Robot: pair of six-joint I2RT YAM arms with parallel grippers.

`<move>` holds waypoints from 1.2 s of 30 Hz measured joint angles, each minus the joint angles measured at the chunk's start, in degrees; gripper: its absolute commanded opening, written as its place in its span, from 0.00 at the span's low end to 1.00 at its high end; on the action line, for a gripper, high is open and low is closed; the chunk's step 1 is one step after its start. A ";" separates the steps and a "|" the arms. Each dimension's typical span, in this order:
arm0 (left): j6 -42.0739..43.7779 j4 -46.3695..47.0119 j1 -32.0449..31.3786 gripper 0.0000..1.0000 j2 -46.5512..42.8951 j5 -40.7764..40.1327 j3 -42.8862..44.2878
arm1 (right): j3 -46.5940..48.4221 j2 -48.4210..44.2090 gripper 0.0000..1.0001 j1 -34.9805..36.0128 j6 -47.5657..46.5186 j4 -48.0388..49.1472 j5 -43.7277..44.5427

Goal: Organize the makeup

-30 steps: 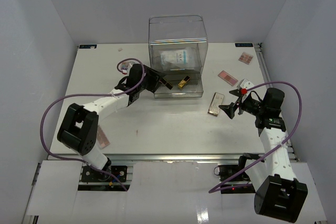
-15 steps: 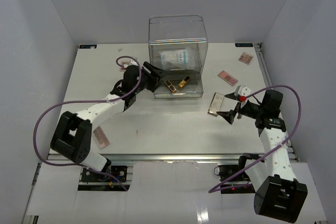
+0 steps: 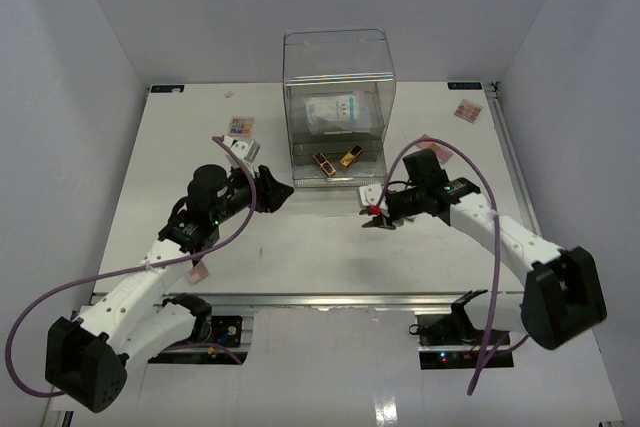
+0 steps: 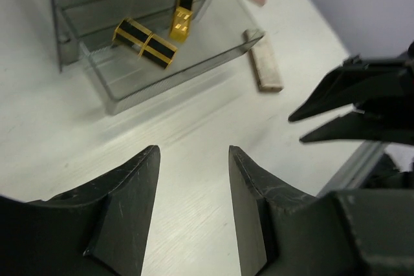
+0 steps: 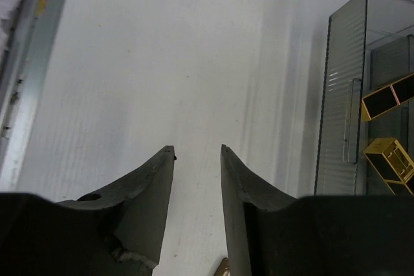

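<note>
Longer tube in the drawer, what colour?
The tube is black with gold bands; left wrist view shows it best.

Surface: white rectangular matte desk; fine parallel-line texture shows in both wrist views. Enclosure: plain pale grey-white walls on three sides, left wall, back wall, right wall, each meeting desk edge. Silver aluminium rail runs along near desk edge. Glossy white panels below rail, faint reflections on them. Light even, diffuse; shadows on desk soft, pale.

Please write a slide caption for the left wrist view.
Open left gripper before the drawer holding a lipstick and a gold case; a palette lies beside.
</note>
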 measured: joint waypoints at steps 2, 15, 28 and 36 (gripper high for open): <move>2.57 -2.20 0.06 0.60 -1.25 -2.48 -1.75 | 4.16 7.11 0.33 2.69 0.26 0.69 4.77; 7.40 -3.48 0.45 0.64 -6.75 -8.87 -2.29 | 17.59 29.99 0.48 7.79 12.45 11.99 31.84; 6.83 -3.34 1.32 0.81 -6.75 -8.91 -2.52 | 21.87 31.61 0.87 8.03 13.88 20.58 42.05; 6.26 -2.98 1.96 0.81 -6.71 -8.63 -2.56 | 24.16 34.23 0.93 8.34 14.10 22.53 43.84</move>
